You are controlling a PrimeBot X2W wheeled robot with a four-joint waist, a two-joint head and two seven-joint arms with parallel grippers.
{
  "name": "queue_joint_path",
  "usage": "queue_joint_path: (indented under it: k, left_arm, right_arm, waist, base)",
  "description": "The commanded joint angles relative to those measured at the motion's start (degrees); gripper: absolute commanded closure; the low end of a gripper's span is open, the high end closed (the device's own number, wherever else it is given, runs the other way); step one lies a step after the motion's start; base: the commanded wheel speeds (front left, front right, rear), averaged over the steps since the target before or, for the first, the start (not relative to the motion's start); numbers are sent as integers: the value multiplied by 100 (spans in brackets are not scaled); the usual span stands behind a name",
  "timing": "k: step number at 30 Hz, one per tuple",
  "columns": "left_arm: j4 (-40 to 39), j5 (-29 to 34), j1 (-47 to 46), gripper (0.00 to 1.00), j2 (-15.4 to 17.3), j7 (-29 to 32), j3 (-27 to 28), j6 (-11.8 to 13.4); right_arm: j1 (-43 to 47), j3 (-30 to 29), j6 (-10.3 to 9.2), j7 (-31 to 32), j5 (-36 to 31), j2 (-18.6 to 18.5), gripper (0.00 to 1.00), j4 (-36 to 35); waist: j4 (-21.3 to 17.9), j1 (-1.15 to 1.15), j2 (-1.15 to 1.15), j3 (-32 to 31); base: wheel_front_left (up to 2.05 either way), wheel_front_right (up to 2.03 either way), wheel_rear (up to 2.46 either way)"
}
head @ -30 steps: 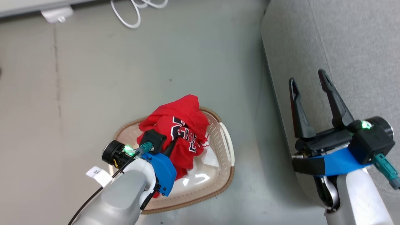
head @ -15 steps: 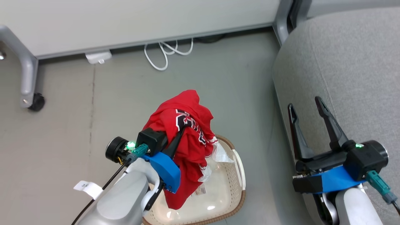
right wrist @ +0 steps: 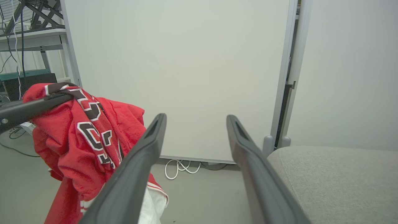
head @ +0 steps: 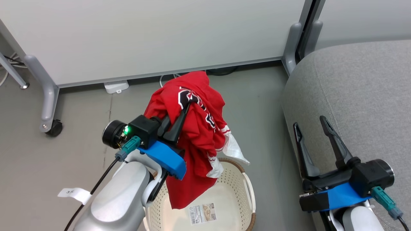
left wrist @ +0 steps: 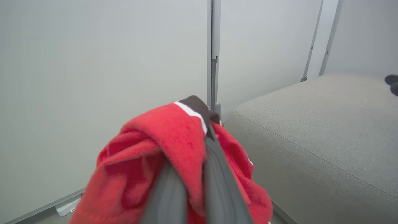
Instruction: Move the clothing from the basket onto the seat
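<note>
Left jaws pinch the clothing point(head: 200, 128) — hanging above the basket point(head: 249, 192); right jaws spread near the seat point(head: 353, 96).

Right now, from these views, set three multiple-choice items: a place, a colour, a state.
1. The bright red fabric jersey is: A. hanging over the oval cream plastic basket B. on a sofa C. on the floor
2. The basket's woven-look rim is: A. blue B. brown C. black
3. The right gripper is: A. shut on cloth B. shut, empty C. open, empty
1A, it dangles from the shut left gripper; 2B, brown shows; 3C, fingers apart, nothing between.
</note>
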Motion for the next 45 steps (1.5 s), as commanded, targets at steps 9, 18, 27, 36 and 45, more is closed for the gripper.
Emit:
queue_joint_path:
  k: [9,18,27,36,45]
  left_arm:
    - [-581,173,-400,100,-46,-30,205,-50]
    - [-719,167,-524,100,-82,53,105,-30]
    - [-694,134,-518,100,-127,55,15,-29]
    - [-650,129,-587,100,-207,40,-82,-41]
    - [-613,174,-658,100,-357,17,-267,-73]
  right_arm:
    - [257,2,3,-22,74,-21,0,29]
    - [301,-6,3,-22,111,-21,0,-1]
    - [-111,315,3,-22,-17,-20,0,-174]
    - [-824,1154,3,-22,-63,-191,0,8]
    - [-1425,1687,3,-21,-279,-153,0,962]
  waist:
    - [29,1,0,-314]
    - [26,1,0,-368]
    - [62,1,0,-371]
    - [141,1,0,-340]
    - [315,1,0,-295]
  base:
    - [0,0,0]
    - [0,0,0]
    - [0,0,0]
    - [0,0,0]
    - [0,0,0]
